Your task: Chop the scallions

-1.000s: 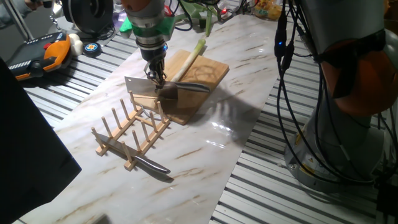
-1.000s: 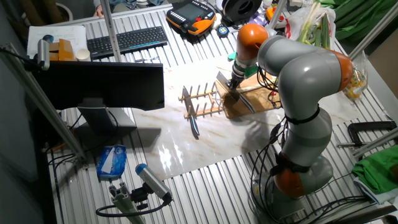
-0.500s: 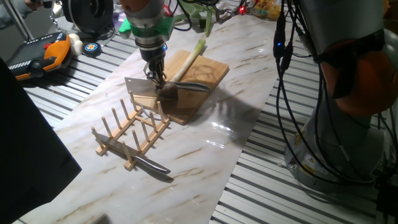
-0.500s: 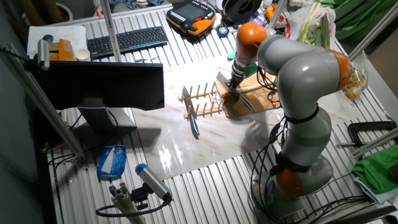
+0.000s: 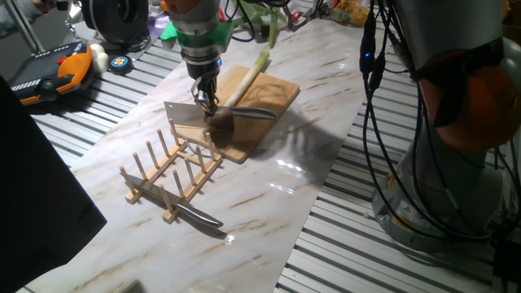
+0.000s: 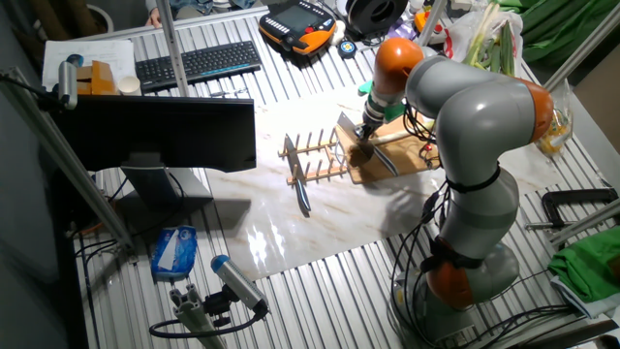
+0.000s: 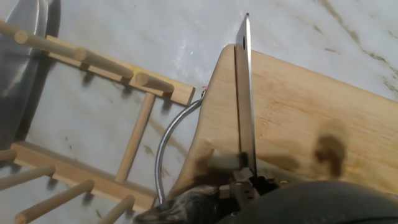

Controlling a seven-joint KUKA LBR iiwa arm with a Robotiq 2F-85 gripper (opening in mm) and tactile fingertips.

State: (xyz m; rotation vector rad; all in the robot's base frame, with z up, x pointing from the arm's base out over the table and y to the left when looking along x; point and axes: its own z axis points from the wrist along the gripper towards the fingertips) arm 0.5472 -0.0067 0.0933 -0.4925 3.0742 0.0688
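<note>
The scallion (image 5: 249, 75) is a long stalk, white grading to green. It lies across the far part of the wooden cutting board (image 5: 273, 96). My gripper (image 5: 205, 102) is shut on a steel cleaver (image 5: 189, 117) and holds it blade down over the board's near left corner, short of the stalk's white end. In the hand view the cleaver's spine (image 7: 244, 93) runs straight ahead over the board (image 7: 305, 118), and the gripper (image 7: 246, 185) clamps it at the bottom. The scallion is out of the hand view. No cut chunks show.
A wooden peg rack (image 5: 172, 174) stands just in front of the board, with a second knife (image 5: 200, 216) lying at its near side. The rack (image 7: 140, 84) also shows left of the cleaver. Cables and a teach pendant (image 5: 59, 72) lie at the back left.
My gripper has stayed in place. The cleaver stays held at nearly the same spot, and the scallion has not moved.
</note>
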